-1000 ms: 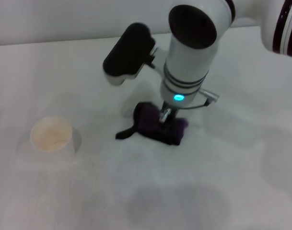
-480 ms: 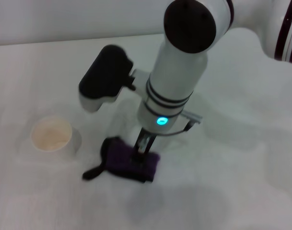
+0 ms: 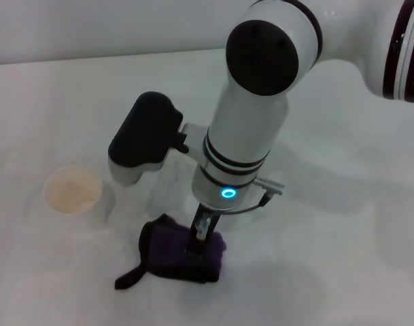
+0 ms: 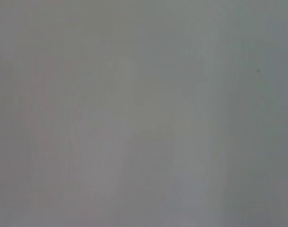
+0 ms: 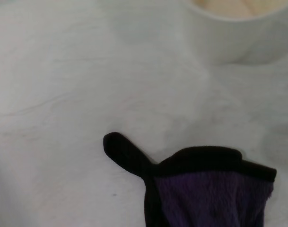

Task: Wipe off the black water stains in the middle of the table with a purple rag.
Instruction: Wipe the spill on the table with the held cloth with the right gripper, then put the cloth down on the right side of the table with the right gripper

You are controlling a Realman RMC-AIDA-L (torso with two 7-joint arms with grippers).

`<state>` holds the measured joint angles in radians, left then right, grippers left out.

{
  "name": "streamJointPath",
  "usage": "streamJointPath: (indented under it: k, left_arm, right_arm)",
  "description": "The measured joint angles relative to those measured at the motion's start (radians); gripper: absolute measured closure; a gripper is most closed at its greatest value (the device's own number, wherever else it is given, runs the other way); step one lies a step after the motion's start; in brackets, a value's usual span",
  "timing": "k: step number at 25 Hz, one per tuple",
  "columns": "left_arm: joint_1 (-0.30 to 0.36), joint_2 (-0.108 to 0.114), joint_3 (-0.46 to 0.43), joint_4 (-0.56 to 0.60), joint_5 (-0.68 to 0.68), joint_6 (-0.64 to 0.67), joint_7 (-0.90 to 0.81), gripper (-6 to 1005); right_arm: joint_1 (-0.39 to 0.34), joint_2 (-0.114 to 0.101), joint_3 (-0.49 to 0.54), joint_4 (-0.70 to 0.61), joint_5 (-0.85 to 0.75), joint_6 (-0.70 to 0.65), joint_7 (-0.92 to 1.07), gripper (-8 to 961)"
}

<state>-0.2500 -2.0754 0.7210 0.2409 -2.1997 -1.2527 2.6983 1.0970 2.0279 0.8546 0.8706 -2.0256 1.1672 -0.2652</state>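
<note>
Here, right claw [image 3: 197,239] clamping purple rag [image 3: 173,252], white table [image 3: 329,272], no writing legible

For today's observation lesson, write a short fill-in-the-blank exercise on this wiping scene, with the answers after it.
1. The right end effector presses down on the ___ rag.
2. The rag lies on the white ___.
3. On the robot's left of the rag stands a white ___.
4. The rag's thin tail is ___ in colour.

Answers: purple; table; cup; black
</note>
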Motion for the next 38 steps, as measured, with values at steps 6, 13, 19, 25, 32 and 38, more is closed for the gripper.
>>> streamJointPath:
  k: [6,13,19,25,32,38]
  left_arm:
    - [0.007,0.000,-0.001,0.000,0.000,0.002,0.000,123]
    - [0.013,0.000,-0.006,0.000,-0.003,0.005,0.000,123]
    - [0.010,0.003,-0.006,0.003,-0.006,0.020,0.000,123]
    - [-0.006,0.004,-0.006,0.009,-0.004,0.043,0.000,123]
    - [-0.023,0.007,-0.006,0.012,0.000,0.058,0.000,123]
    - [-0.034,0.008,-0.002,0.026,0.000,0.080,0.000,123]
  right_arm:
    - [-0.017,-0.001,0.088,-0.010,-0.137,0.009,0.048,827]
    - [-0.090,-0.008,0.292,0.007,-0.352,0.115,0.044,828]
    - [-0.153,-0.013,0.448,0.013,-0.508,0.173,0.018,828]
    - [-0.220,-0.018,0.605,0.014,-0.665,0.215,-0.012,828]
    - [-0.290,-0.023,0.776,0.014,-0.805,0.238,-0.039,828]
    - [-0.320,-0.025,0.819,0.014,-0.838,0.240,-0.037,828]
